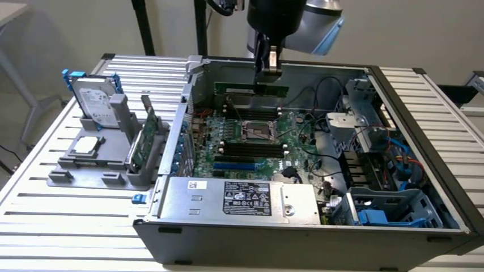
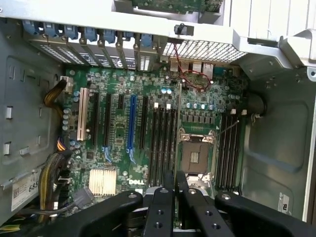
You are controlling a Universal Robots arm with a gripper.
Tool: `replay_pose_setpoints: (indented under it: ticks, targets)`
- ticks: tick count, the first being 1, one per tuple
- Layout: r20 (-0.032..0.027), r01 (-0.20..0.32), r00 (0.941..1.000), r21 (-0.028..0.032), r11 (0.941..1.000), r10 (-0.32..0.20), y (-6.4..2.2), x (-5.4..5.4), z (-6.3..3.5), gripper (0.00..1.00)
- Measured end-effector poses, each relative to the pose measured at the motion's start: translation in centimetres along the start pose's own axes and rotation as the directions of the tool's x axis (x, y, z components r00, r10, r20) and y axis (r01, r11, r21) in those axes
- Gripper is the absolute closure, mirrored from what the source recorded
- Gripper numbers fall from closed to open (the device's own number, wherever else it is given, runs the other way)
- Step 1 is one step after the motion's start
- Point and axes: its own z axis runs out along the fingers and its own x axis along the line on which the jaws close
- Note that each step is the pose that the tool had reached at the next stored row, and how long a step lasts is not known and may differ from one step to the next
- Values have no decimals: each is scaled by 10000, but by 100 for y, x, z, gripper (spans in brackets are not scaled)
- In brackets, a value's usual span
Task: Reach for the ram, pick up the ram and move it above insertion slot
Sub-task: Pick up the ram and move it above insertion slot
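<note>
You've got the ram (image 1: 252,89) pinched in the gripper (image 1: 267,72), fingers pressed onto its top edge, the green stick hanging level over the open computer case (image 1: 423,187). Below the gripper sits the motherboard (image 2: 123,123), with dark memory slots (image 2: 163,143) on one side of the processor socket (image 2: 195,157) and more on the other. The risk, as I judge it: the grip is narrow and off the stick's middle, so a jolt could tilt it and catch a slot latch or the loose black cables (image 1: 321,90) nearby. Beneath the case is a ribbed metal table (image 1: 68,221); beside it, a grey holder (image 1: 98,158) with a hard drive (image 1: 97,102), pale wall behind.
</note>
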Motion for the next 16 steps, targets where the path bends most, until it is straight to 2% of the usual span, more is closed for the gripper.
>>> replay_pose_setpoints:
  ticks: [6,16]
  targets:
    - [-9,-7,10000,1,10000,7,-73,-126,10,87]
    - [-8,-11,10000,-1,10000,11,-89,-132,10,87]
